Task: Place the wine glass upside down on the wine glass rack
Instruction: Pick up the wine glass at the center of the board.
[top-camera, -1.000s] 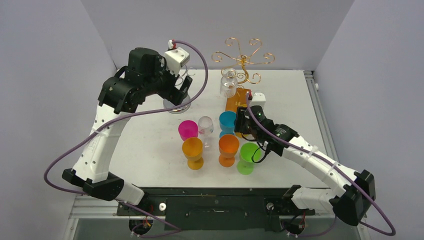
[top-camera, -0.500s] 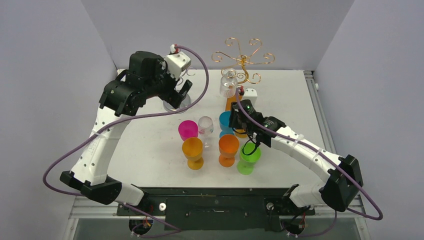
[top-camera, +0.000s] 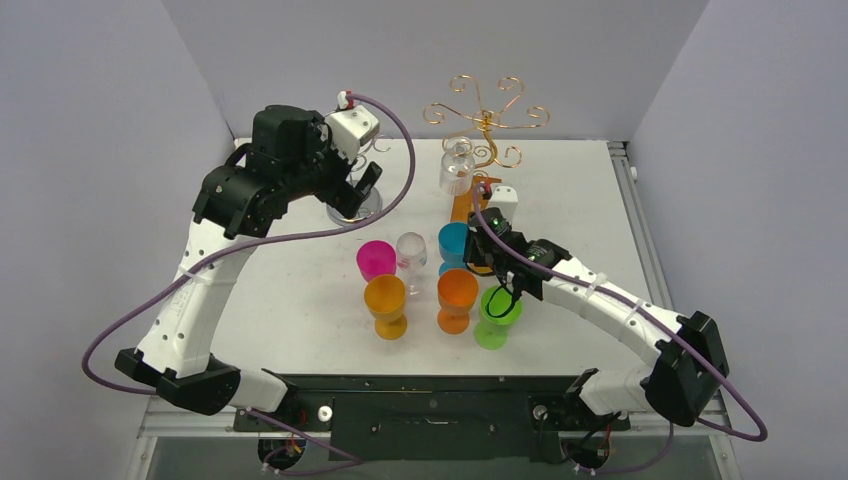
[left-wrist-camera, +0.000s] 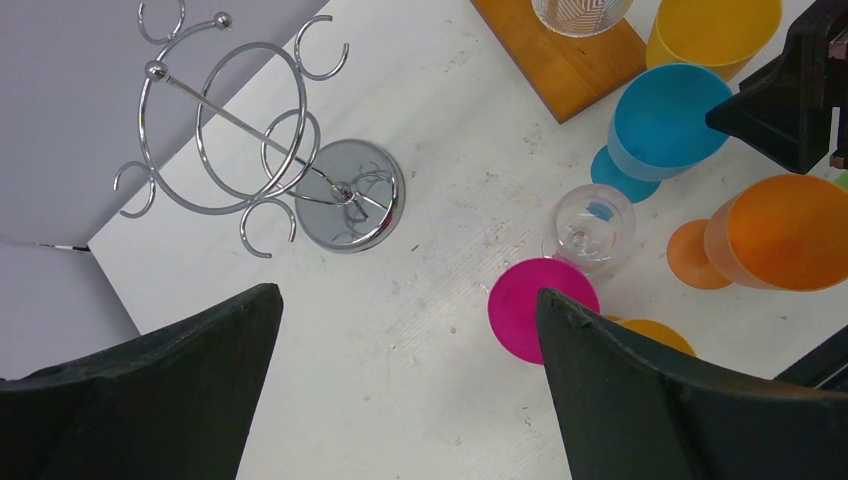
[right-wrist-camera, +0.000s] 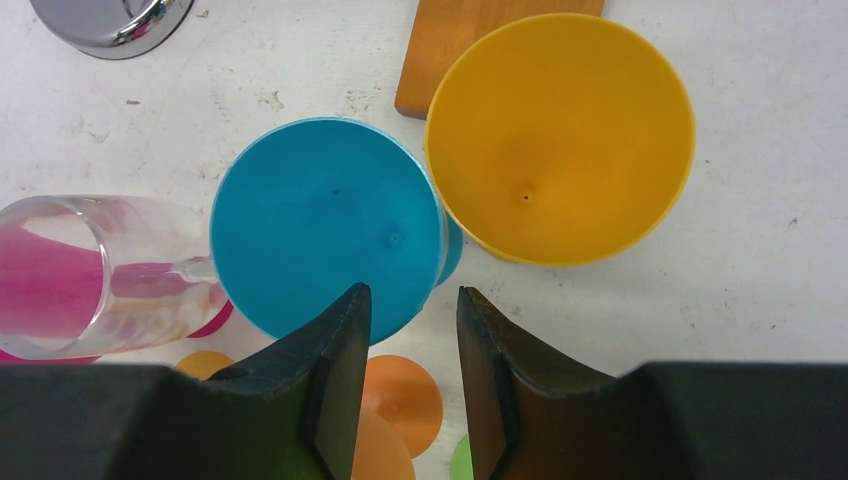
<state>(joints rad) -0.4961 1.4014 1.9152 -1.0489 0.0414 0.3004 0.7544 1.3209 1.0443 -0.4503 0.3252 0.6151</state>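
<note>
Hazards, near to far: the green glass (top-camera: 495, 305) stands beneath the right forearm and its looped cable, so it may be toppled if that arm is swung low. The right jaws, narrowed to a slim gap with nothing pinched, are poised over the near rim of the blue glass (right-wrist-camera: 325, 225). This is judged to be the wine glass to be taken, and it stands upright on the desk (top-camera: 300, 290). The yellow glass (right-wrist-camera: 560, 135) is crowded against its rim (contact cannot be told) and the standing clear glass (top-camera: 411, 247) is just beside it, so either may be tipped, or the smooth bowl may be lost when inverted. Farther off, the left jaws are spread wide and empty near the silver rack (left-wrist-camera: 355, 205). Farthest, the gold rack (top-camera: 487, 112) already bears a hung clear glass (top-camera: 457, 168), which may be struck on approach. Counts, near to far: one green glass, one orange glass (top-camera: 458, 290), one amber glass (top-camera: 386, 298), one magenta glass (top-camera: 376, 258), one blue, one yellow; two clear glasses; two racks.
</note>
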